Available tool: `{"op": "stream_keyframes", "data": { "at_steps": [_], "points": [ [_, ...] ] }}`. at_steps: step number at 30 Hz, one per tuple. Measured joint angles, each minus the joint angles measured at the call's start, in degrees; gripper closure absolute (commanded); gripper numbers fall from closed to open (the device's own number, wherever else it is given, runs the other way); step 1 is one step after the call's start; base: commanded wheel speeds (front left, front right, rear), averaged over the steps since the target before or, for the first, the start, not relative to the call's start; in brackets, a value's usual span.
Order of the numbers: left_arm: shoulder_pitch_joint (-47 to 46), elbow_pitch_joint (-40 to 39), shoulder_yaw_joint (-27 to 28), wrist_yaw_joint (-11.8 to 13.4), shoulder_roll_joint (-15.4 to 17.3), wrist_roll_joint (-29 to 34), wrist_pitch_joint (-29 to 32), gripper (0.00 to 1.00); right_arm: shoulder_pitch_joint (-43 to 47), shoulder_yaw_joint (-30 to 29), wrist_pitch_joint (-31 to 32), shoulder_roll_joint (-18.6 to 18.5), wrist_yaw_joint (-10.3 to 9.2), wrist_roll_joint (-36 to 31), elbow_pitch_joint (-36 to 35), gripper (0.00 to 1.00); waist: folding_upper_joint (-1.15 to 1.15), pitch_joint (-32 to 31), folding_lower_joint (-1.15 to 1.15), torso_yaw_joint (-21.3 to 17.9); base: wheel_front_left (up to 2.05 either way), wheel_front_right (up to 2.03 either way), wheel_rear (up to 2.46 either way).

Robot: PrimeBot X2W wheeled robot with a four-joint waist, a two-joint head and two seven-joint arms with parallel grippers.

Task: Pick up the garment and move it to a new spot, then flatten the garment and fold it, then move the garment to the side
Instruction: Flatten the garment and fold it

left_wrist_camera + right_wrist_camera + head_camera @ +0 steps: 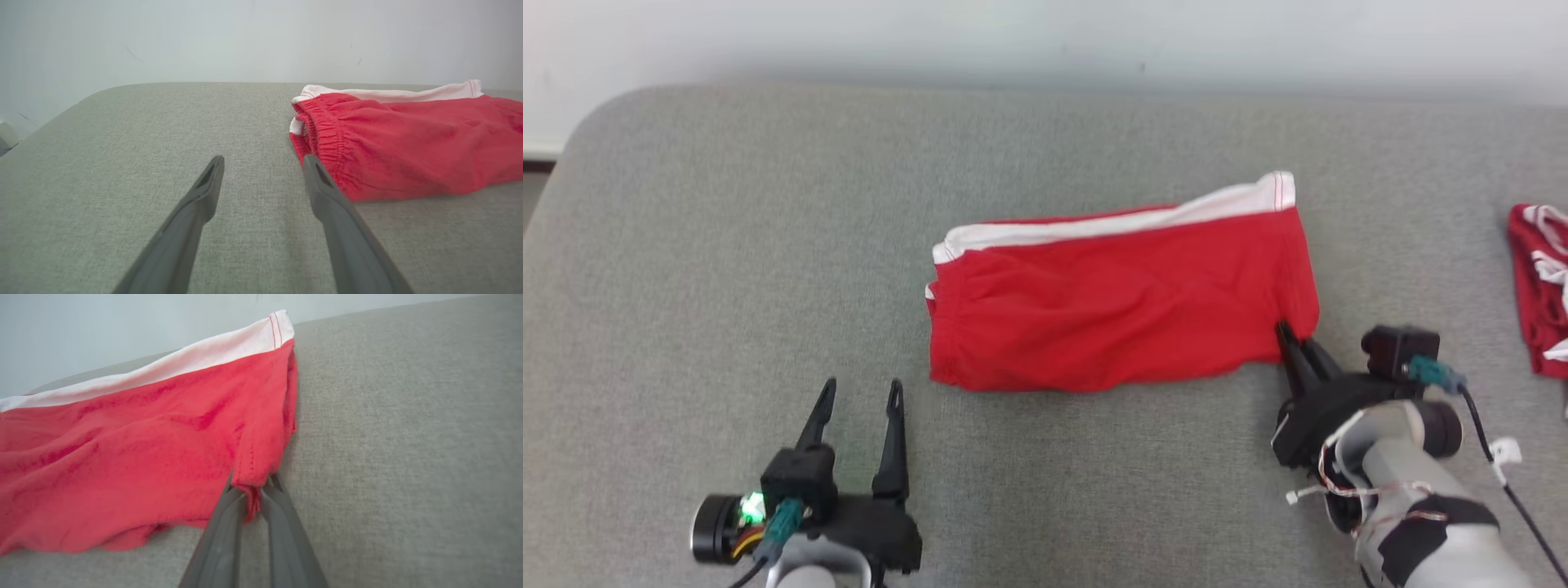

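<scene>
My head camera looks forward and steeply down on the grey surface point(768, 245) from above, far enough back to take in the whole garment point(1119, 302), with the left gripper point(862, 388) at its lower left and the right gripper point(1290, 333) at its lower right. The left wrist camera sits low, skimming along its own fingers toward the pale wall point(245, 36), near the garment's waistband end. The right wrist camera sits closest, tilted, right at the garment's opposite corner. All three share the garment and the surface under it.
</scene>
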Motion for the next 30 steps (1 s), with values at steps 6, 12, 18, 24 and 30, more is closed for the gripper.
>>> {"op": "stream_keyframes", "data": {
  "at_steps": [6, 12, 18, 24, 30],
  "points": [
    [2.99, 0.10, 1.25, -0.87, 0.00, 1.27, -0.01, 0.00, 4.77, -2.05, -0.15, 0.21, 0.00, 0.40, -2.64, 1.00, 0.00, -2.90, 0.00, -1.07, 0.00, 0.00, 0.00],
    [5.53, -0.33, 2.31, -1.33, 0.02, 1.51, -0.01, 0.00, 8.91, -4.89, -0.16, 0.19, 0.00, -0.94, -4.74, 1.00, 0.00, -5.54, 0.00, -2.30, 0.00, 0.00, 0.00],
    [6.02, -0.42, 2.07, -1.49, 0.02, 1.48, -0.01, 0.00, 10.37, -6.69, -0.16, 0.07, 0.00, -2.76, -4.72, 1.00, 0.00, -5.97, 0.00, -2.42, 0.00, 0.00, 0.00],
    [5.90, -0.68, 1.92, -1.33, 0.01, 1.47, -0.01, 0.00, 8.77, -7.02, -0.18, -0.09, 0.00, -6.24, -9.05, 1.00, 0.01, -5.02, 0.00, -2.06, 0.00, 0.00, 0.00],
    [5.67, -0.83, 1.42, -1.22, 0.02, 1.34, -0.01, 0.00, 6.08, -0.98, -0.18, 1.92, 0.00, -9.75, -15.66, 1.00, 0.01, -4.36, 0.01, -1.86, 0.00, 0.00, 0.00]
  ]
}}
